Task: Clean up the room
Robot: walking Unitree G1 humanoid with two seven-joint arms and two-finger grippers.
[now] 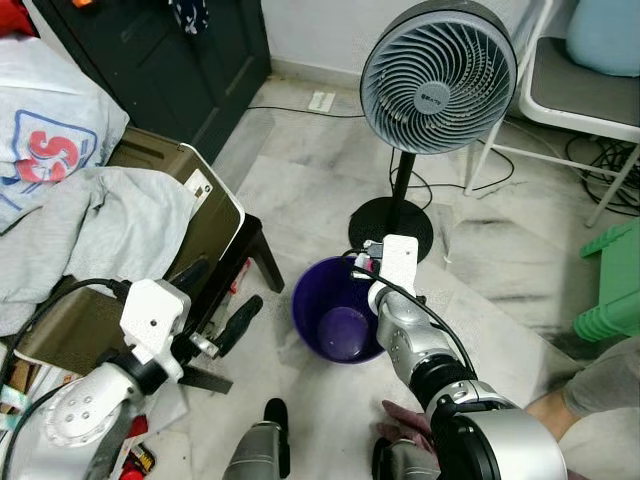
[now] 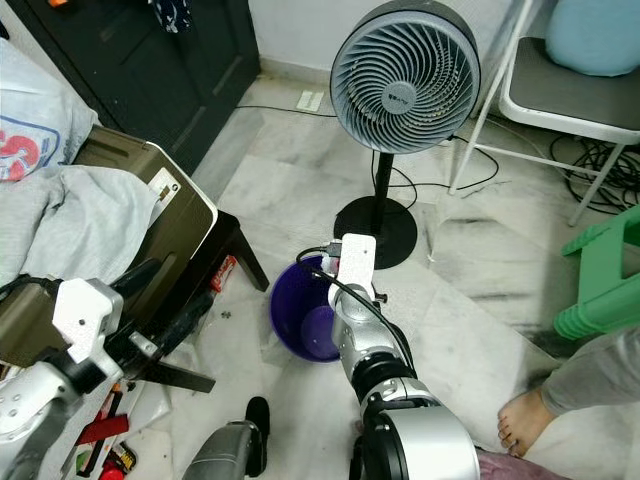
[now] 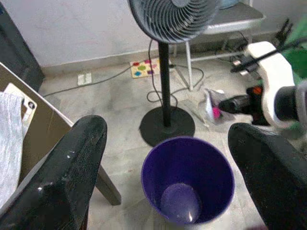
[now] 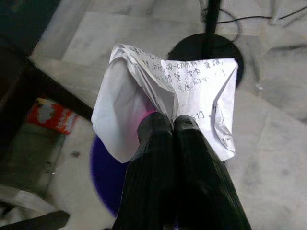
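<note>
A purple bin (image 1: 338, 320) stands on the marble floor by the fan's base, with nothing visible inside it. My right gripper (image 4: 172, 122) is shut on a crumpled sheet of white paper (image 4: 144, 96) with handwriting, held above the bin's far rim. The left wrist view shows that paper (image 3: 211, 103) at the right gripper's tip, beside the bin (image 3: 187, 177). My left gripper (image 1: 215, 300) is open and holds nothing, hovering left of the bin next to the case.
A grey pedestal fan (image 1: 437, 75) stands just behind the bin. An olive case on a stand, draped with grey clothes (image 1: 90, 230) is on the left. A green stool (image 1: 612, 285), a white chair (image 1: 580, 90), cables and a person's foot (image 2: 520, 415) are on the right. A red wrapper (image 2: 222, 272) lies by the stand leg.
</note>
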